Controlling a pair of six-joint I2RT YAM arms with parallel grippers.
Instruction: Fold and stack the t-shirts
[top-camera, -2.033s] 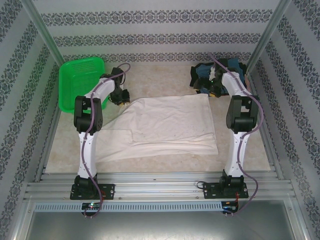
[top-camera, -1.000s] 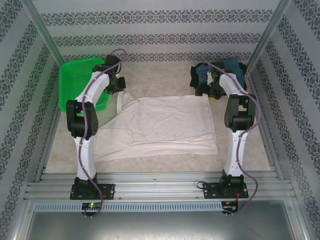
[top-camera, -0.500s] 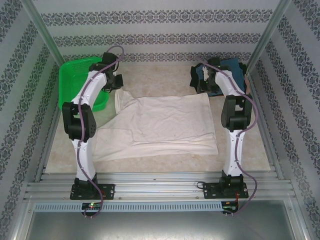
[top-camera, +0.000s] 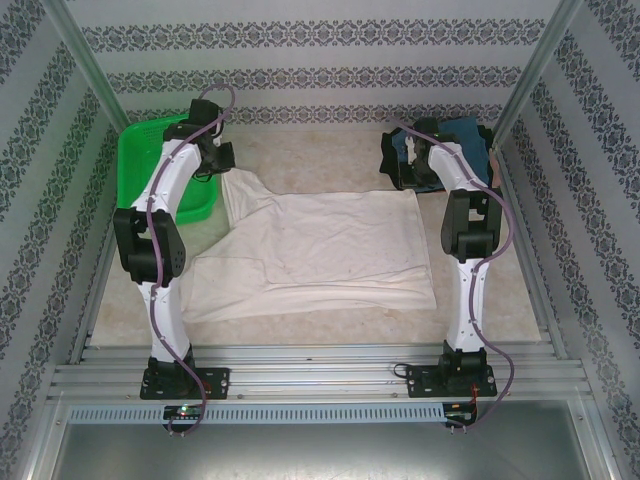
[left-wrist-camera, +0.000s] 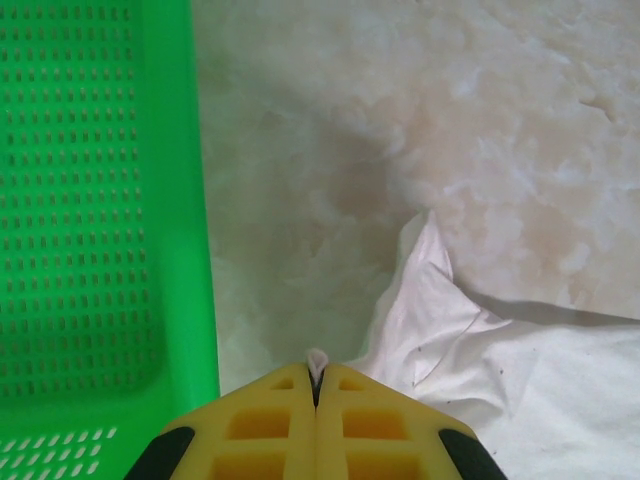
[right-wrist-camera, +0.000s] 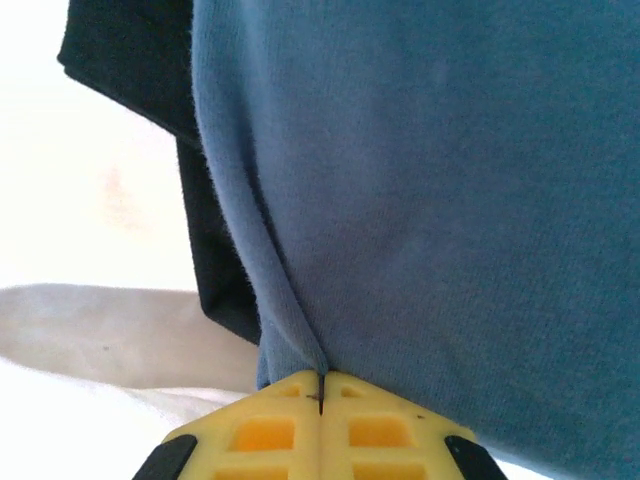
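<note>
A white soft-cloth t-shirt (top-camera: 330, 245) lies spread and wrinkled across the middle of the beige mottled table (top-camera: 320, 155). Its near left edge is partly hidden behind the left arm (top-camera: 165, 300). The shirt's far left corner is drawn up toward the left gripper (left-wrist-camera: 317, 372). That gripper's yellow pads (left-wrist-camera: 270, 430) are pressed together, with a thin sliver of white cloth nipped between their tips. The bottom edge of the wrist view cuts off the pads' bases. Just left of this gripper stands the green plastic mesh basket (left-wrist-camera: 100, 200).

At the far right, the right gripper (right-wrist-camera: 320, 388) has its yellow fingers (right-wrist-camera: 260, 435) clamped on a fold of the teal-blue cloth t-shirt (right-wrist-camera: 450, 200), which stretches away beyond the fingertips. A black cloth t-shirt (right-wrist-camera: 215, 260) lies against the blue one, its outline hard to make out. From above, the two dark shirts are bunched together, and the gripper is half buried among them.
</note>
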